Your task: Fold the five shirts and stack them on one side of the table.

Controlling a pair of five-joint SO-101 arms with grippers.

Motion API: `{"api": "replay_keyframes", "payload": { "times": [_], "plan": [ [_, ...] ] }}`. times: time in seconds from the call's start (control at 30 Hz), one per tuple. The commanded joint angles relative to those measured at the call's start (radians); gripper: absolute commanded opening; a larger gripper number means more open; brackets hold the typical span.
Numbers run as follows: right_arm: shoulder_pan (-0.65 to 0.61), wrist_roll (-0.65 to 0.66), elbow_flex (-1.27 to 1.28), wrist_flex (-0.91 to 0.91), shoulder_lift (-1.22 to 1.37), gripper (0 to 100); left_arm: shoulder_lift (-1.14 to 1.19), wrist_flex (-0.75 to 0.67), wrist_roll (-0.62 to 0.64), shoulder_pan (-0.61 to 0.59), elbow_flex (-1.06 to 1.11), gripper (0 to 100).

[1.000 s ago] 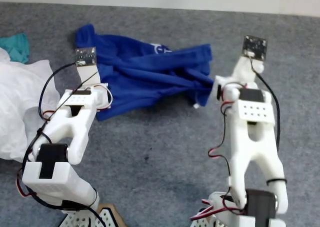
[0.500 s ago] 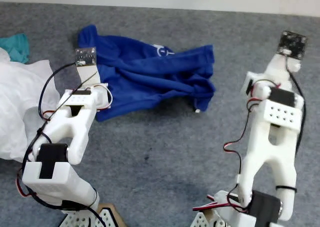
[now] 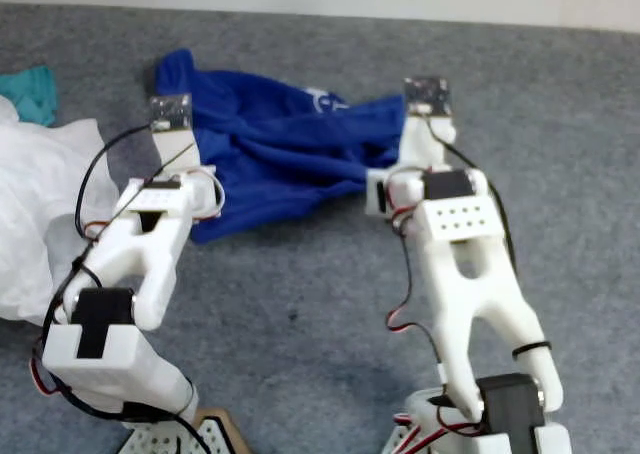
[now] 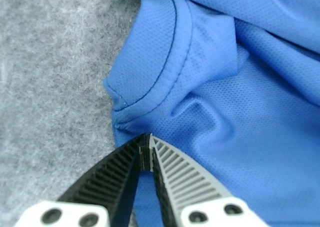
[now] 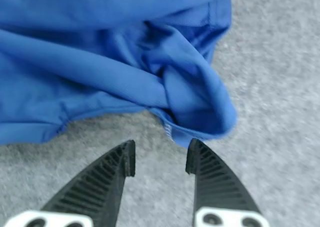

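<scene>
My left jaws pinch the hem of the crumpled blue shirt (image 4: 225,87); my right jaws gape over the grey desk (image 5: 280,77), just short of its bunched corner. The shirt lies across the desk's far middle.

The shirt (image 3: 290,154) lies crumpled on the counter (image 3: 300,304) toward its far edge, stretched between the two arms. The left pincer (image 4: 150,149) sits at the shirt's left end, on its hem. The right pincer (image 5: 160,159) hangs over bare counter just beside the shirt's right end. A heap of cloth (image 3: 35,204) lies at the left edge, left of the left arm, with a smaller cloth (image 3: 30,92) behind it near the far left corner.
</scene>
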Motion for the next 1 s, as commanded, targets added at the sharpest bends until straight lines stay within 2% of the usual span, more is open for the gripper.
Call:
{"api": "replay_keyframes", "payload": {
  "times": [0.0,0.17,0.3,0.83,0.97],
  "plan": [
    [-0.036,-0.029,-0.010,-0.105,0.062,17.7,-0.002,-0.012,-0.006,0.013,-0.041,1],
    [-0.036,-0.028,-0.041,-0.200,0.248,17.7,-0.002,-0.011,-0.006,0.013,-0.041,1],
    [-0.033,-0.025,-0.102,-0.205,0.337,17.7,-0.002,-0.011,-0.008,0.013,-0.041,1],
    [0.054,-0.021,-0.110,-0.213,0.354,17.3,-0.002,-0.011,-0.008,0.013,-0.041,1],
    [0.054,-0.021,-0.113,-0.231,0.377,6.3,-0.002,-0.011,-0.006,0.013,-0.041,1]
  ]
}}
